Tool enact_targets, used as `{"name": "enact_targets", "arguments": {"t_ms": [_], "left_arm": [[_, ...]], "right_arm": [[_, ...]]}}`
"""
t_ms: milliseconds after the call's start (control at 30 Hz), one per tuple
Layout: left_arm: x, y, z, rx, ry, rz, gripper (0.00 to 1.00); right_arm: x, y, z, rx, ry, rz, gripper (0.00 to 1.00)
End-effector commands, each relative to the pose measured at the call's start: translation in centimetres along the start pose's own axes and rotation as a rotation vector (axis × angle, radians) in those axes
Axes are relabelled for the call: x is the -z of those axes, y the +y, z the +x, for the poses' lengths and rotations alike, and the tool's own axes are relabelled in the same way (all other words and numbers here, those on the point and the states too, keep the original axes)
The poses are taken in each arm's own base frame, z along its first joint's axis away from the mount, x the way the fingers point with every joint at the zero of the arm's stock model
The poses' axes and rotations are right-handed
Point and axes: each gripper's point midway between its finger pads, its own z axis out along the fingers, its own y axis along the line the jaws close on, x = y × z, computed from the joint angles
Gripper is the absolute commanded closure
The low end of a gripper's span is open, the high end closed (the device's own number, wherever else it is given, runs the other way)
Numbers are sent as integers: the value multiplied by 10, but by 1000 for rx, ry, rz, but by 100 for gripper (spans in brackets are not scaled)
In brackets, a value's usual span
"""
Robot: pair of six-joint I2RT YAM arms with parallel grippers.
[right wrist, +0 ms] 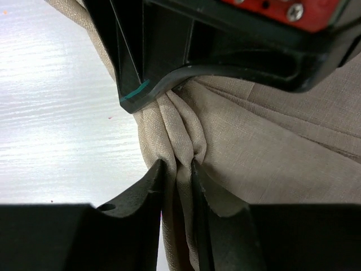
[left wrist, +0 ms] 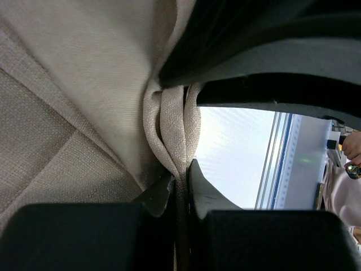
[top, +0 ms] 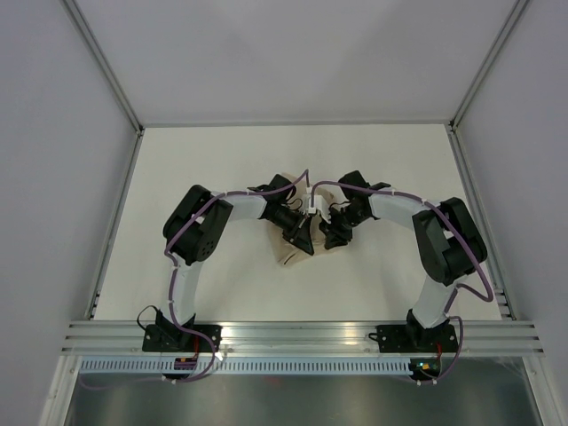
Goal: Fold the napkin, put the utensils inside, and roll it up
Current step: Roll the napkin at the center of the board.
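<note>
Close in on the napkin (right wrist: 265, 141) now: I'm reading tan woven cloth, matt, fine weave showing, softly creased. The right gripper (right wrist: 176, 166) has black plastic fingers (right wrist: 132, 195), dull and slightly grainy. The left gripper (left wrist: 180, 172) looks the same to me, smooth and matt. The table (right wrist: 56, 113) is white, faintly streaked, with a mild sheen. The rails (top: 302, 333) look like brushed metal.
</note>
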Motion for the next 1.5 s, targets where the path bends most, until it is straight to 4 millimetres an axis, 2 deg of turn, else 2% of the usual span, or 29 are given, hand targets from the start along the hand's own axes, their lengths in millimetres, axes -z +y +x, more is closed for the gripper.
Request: {"name": "enact_targets", "arguments": {"t_ms": [0, 200, 233, 267, 367, 400, 467, 600, 633, 700, 733, 800, 833, 867, 933, 967, 1033, 1067, 1167, 1467], "left_arm": [[-16, 38, 38, 48, 90, -138, 98], [-16, 41, 44, 99, 78, -136, 98], [-17, 38, 44, 104, 78, -114, 98], [-16, 37, 44, 107, 76, -111, 98], [-10, 34, 41, 134, 53, -55, 98], [-9, 33, 41, 154, 49, -30, 98], [-5, 34, 40, 173, 37, -16, 98], [-1, 35, 42, 198, 41, -10, 98], [-1, 36, 46, 214, 50, -7, 98], [-2, 38, 46, 220, 53, -6, 98], [-3, 40, 49, 236, 65, -5, 98], [-4, 41, 48, 240, 67, -7, 98], [-4, 42, 49, 243, 69, -8, 98], [-5, 43, 49, 251, 73, -6, 98], [-6, 45, 50, 255, 79, -7, 98], [-6, 46, 50, 265, 86, -9, 98], [-6, 46, 51, 268, 91, -12, 98], [-6, 47, 50, 268, 92, -13, 98], [-7, 47, 51, 272, 95, -16, 98], [-9, 51, 53, 280, 108, -15, 98]], "right_arm": [[-3, -21, 10, 9, 24, 67, 70], [3, -24, 15, -76, 6, 47, 71], [6, -27, 13, -76, -4, 52, 66], [11, -31, 14, -85, -16, 67, 54], [33, -41, 3, -40, -73, 143, 40], [47, -48, -11, 8, -104, 205, 37], [56, -46, -20, 48, -132, 236, 33], [82, -39, -51, 158, -227, 325, 32], [79, -32, -46, 164, -228, 323, 33], [84, -22, -59, 241, -255, 357, 34], [76, -13, -52, 249, -242, 345, 35], [68, 3, -59, 321, -231, 342, 36], [58, 12, -52, 326, -214, 319, 36], [49, 22, -54, 358, -206, 297, 36], [37, 27, -46, 397, -169, 306, 33], [30, 32, -51, 438, -172, 305, 33], [20, 33, -40, 476, -124, 322, 30], [15, 34, -46, 517, -125, 339, 29], [3, 35, -37, 567, -86, 355, 28], [-15, 23, -30, 622, -40, 402, 29]]}}
